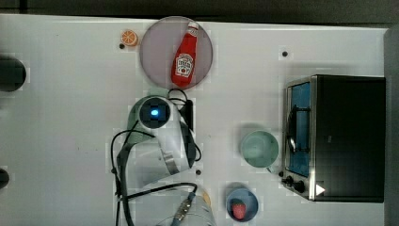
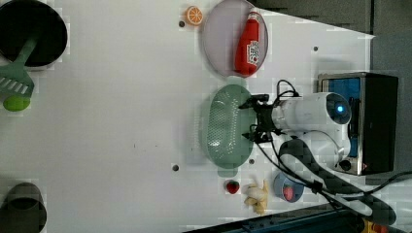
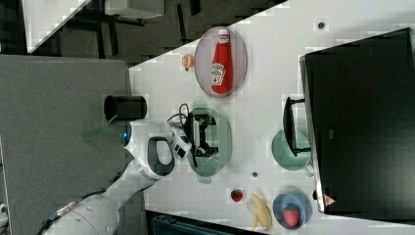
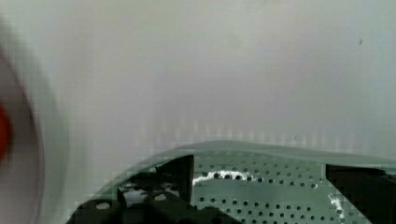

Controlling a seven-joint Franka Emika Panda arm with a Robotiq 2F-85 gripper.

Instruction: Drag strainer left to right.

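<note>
The strainer is a pale mint-green oval colander with many small holes, lying on the white table just below the grey plate in the left view. My gripper reaches over the long rim on the left view's right, open wide, with both black fingers at about the rim's height. In the right view the strainer lies under the gripper, beside the white wrist. The wrist view looks across the perforated base of the strainer, with one black finger at each side. In the top view the arm covers most of the strainer.
A grey plate carries a ketchup bottle, with an orange slice beside it. A mint cup and a toaster oven stand at the top view's right. A blue bowl, a banana and a strawberry lie near the arm's base.
</note>
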